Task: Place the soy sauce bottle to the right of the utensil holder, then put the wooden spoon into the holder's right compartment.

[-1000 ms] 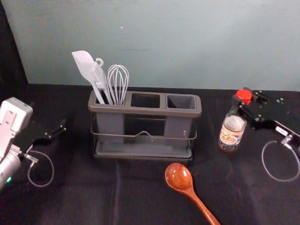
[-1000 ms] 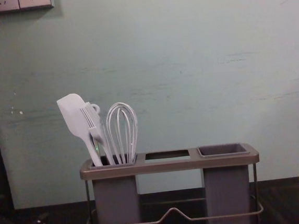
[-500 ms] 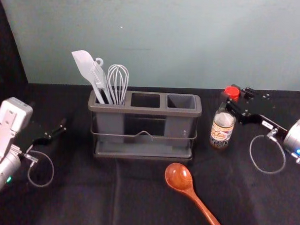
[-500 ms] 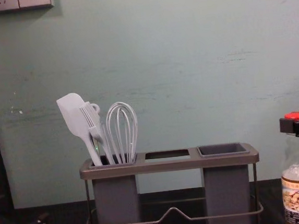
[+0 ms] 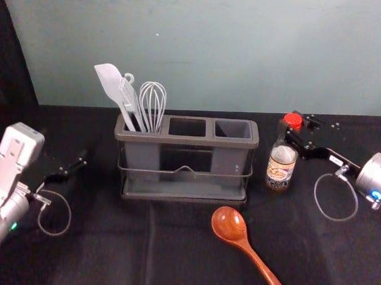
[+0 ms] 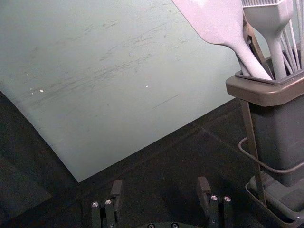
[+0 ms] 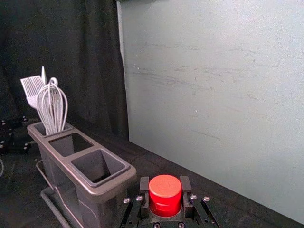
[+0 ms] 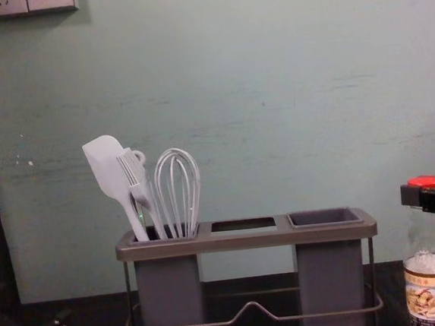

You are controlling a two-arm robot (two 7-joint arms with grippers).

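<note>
My right gripper (image 5: 295,127) is to the right of the utensil holder (image 5: 187,141), shut on the red cap of the soy sauce bottle (image 5: 281,165). The right wrist view has the red cap (image 7: 165,190) between the fingers of my right gripper (image 7: 165,184). In the chest view the bottle (image 8: 432,285) hangs or stands upright; its base is cut off, so contact with the table cannot be told. The wooden spoon (image 5: 229,224) lies in front of the holder, handle toward the near edge. My left gripper (image 5: 76,163) idles at the left; its wrist view shows the gripper (image 6: 160,187) open.
A spatula (image 5: 111,85), a brush and a whisk (image 5: 152,105) stand in the holder's left compartment. The middle and right compartments (image 5: 233,129) have nothing standing in them. Behind the black-covered table (image 5: 112,246) rises a pale wall.
Over the last second my right gripper has carried the bottle leftward, closer to the holder, and lowered it slightly. The left arm, the holder and the spoon have stayed in place.
</note>
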